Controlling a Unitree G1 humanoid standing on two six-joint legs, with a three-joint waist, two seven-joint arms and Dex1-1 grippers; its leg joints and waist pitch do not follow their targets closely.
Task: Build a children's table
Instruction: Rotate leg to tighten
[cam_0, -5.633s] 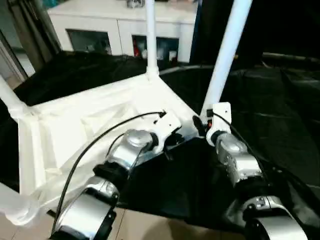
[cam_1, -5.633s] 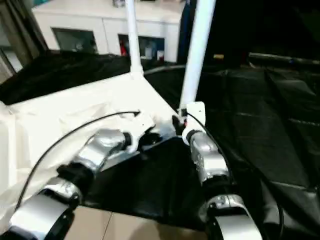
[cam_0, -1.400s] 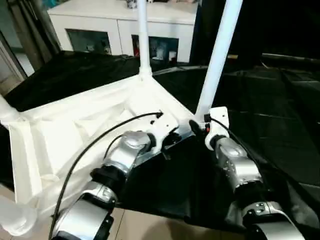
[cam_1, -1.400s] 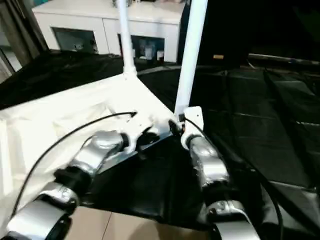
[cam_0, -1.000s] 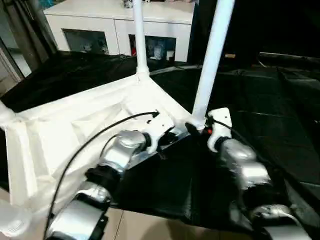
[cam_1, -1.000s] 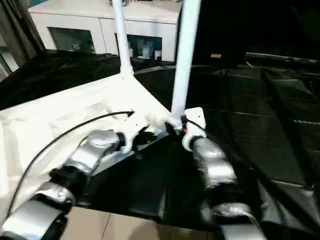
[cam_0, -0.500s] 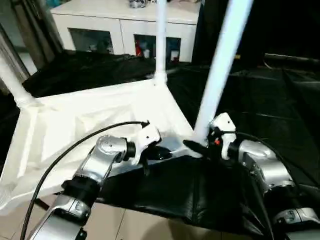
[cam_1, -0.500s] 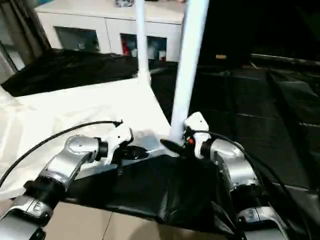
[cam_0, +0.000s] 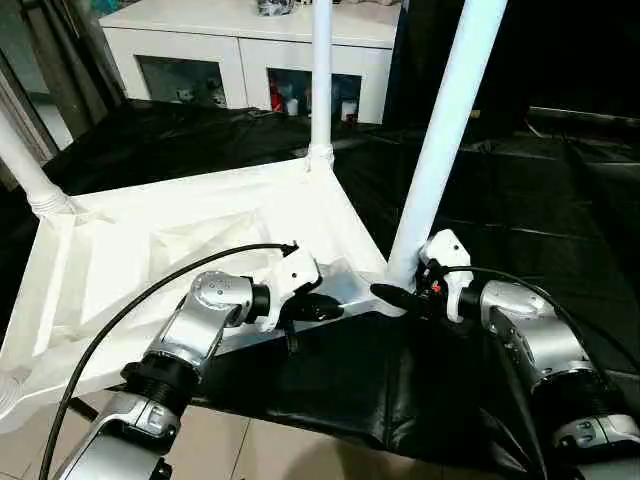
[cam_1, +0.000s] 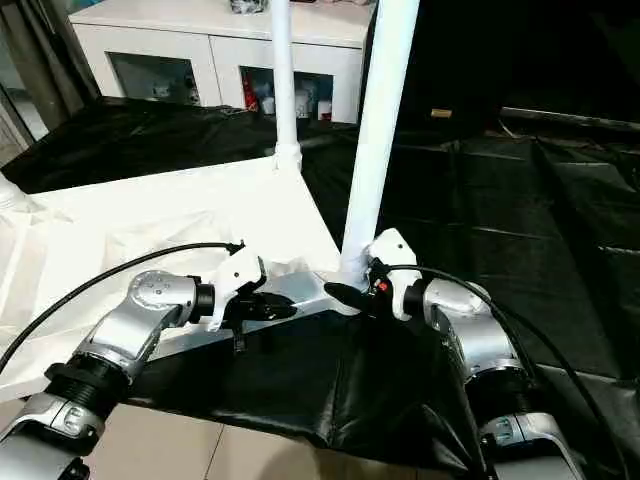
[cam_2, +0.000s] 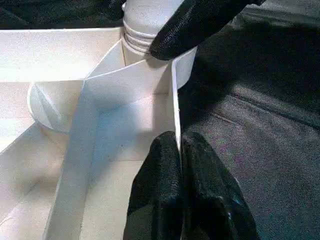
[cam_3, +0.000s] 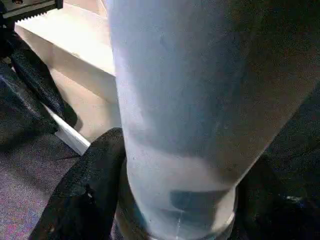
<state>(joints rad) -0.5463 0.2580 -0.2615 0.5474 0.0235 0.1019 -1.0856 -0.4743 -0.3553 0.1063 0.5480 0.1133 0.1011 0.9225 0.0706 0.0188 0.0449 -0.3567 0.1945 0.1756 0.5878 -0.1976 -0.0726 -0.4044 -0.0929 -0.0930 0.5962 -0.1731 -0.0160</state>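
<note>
The white tabletop lies upside down on black sheeting, ribbed underside up. White legs stand in the far corner, the left corner and the near right corner. My left gripper is shut on the tabletop's thin near rim, one black finger on each side of the wall. My right gripper is shut around the base of the near right leg, just above its round socket. One of its fingers presses on the leg's smooth side.
A white cabinet with glass doors stands behind the work. Black sheeting covers the ground to the right and front. Pale floor tiles show at the near edge. A black cable runs along my left forearm.
The whole picture has shifted and tilted with the camera over the last seconds. Both grippers keep the same holds on the rim and the leg. In the last half second hardly anything has moved.
</note>
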